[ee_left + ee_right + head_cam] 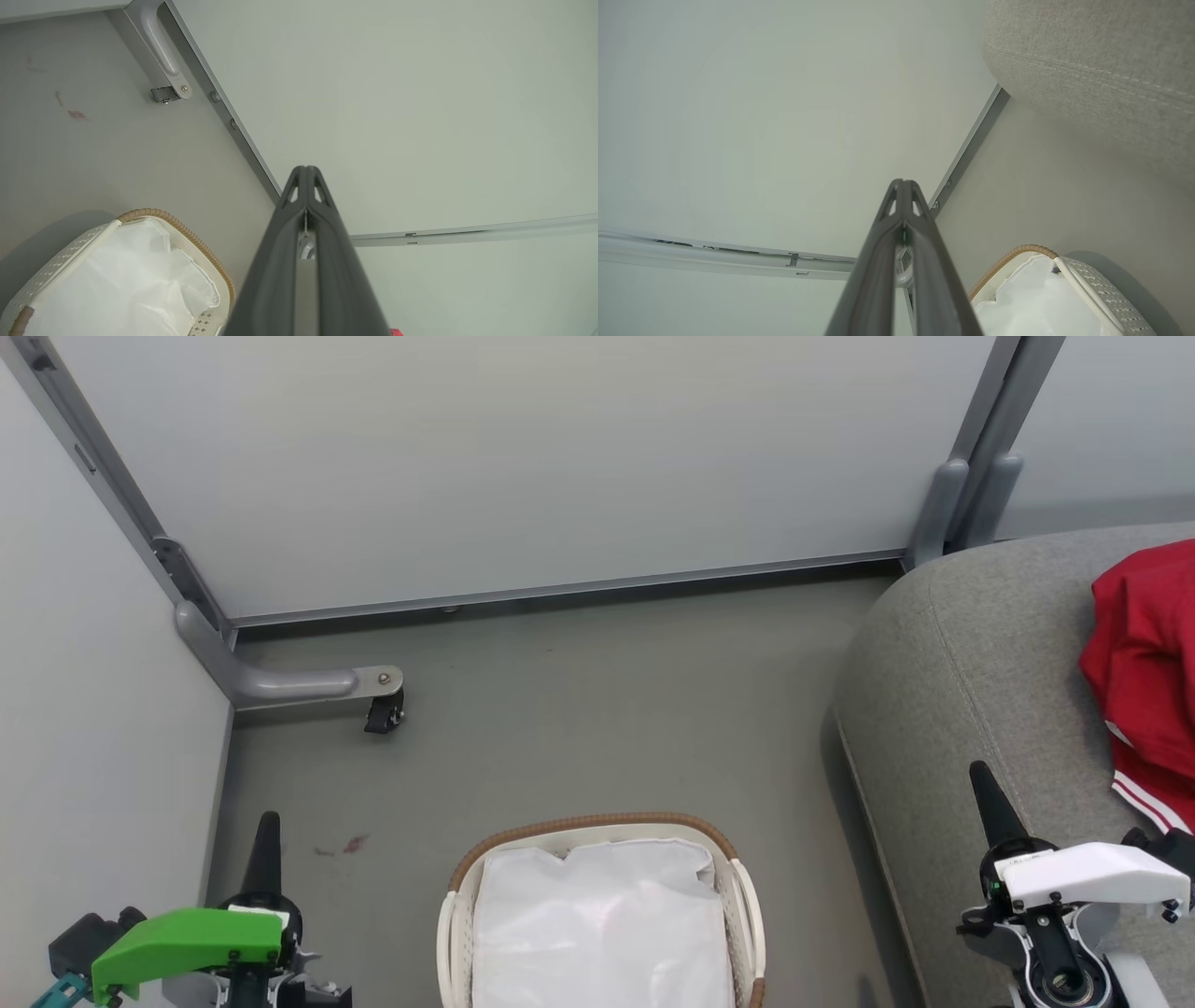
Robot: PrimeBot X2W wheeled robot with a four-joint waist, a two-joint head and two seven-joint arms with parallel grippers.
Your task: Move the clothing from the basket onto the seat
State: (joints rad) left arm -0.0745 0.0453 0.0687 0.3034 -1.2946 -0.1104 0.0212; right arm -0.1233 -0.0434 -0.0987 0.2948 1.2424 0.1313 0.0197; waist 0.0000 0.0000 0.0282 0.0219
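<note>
Our left fingers (265, 849) and right fingers (991, 807) are pressed together, empty. On the grey seat (980, 663) lies the red clothing (1144, 653), cut off at the frame edge. The basket (597, 823) holds a white liner (597, 924); anything under it is possibly hidden. That cloth looks light, soft and limp, so we would pinch a raised fold.

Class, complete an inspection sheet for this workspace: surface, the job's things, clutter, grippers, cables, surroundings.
Surface: grey floor, one small reddish stain.
Job's things: red clothing lies on the grey seat; the basket shows its white liner, no red garment seen inside.
Clutter: nothing seen.
Grippers: left gripper shut, empty; right gripper shut, empty.
Cables: nothing seen.
Surroundings: pale partition panels; a grey frame foot with a castor.
</note>
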